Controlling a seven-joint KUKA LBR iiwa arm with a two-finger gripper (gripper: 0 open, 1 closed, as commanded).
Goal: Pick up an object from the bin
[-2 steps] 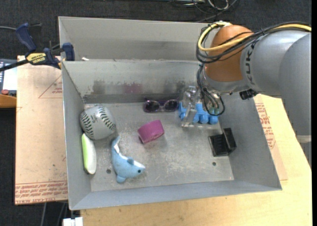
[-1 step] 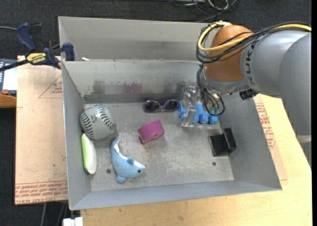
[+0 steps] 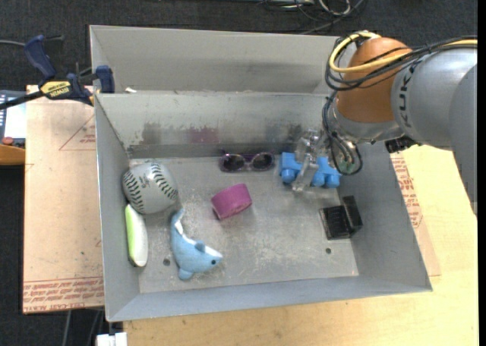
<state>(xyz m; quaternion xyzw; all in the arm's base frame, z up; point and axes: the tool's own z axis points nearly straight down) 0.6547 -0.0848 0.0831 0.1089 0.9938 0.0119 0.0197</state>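
Observation:
My gripper [image 3: 307, 172] hangs low at the back right of the bin, right on a blue plastic toy piece [image 3: 290, 167]. Its pale fingers stand in front of the blue piece, which shows on both sides of them. Just left of it, a pair of dark purple sunglasses [image 3: 247, 161] lies by the back wall. A black rectangular block [image 3: 339, 218] rests on the floor a little in front of the gripper.
A magenta block [image 3: 231, 200] lies mid-bin. At the left sit a grey-and-white baseball [image 3: 149, 187], a pale green stick [image 3: 136, 236] and a light blue toy dolphin [image 3: 190, 250]. The arm with its orange cover and cables comes in over the right rim.

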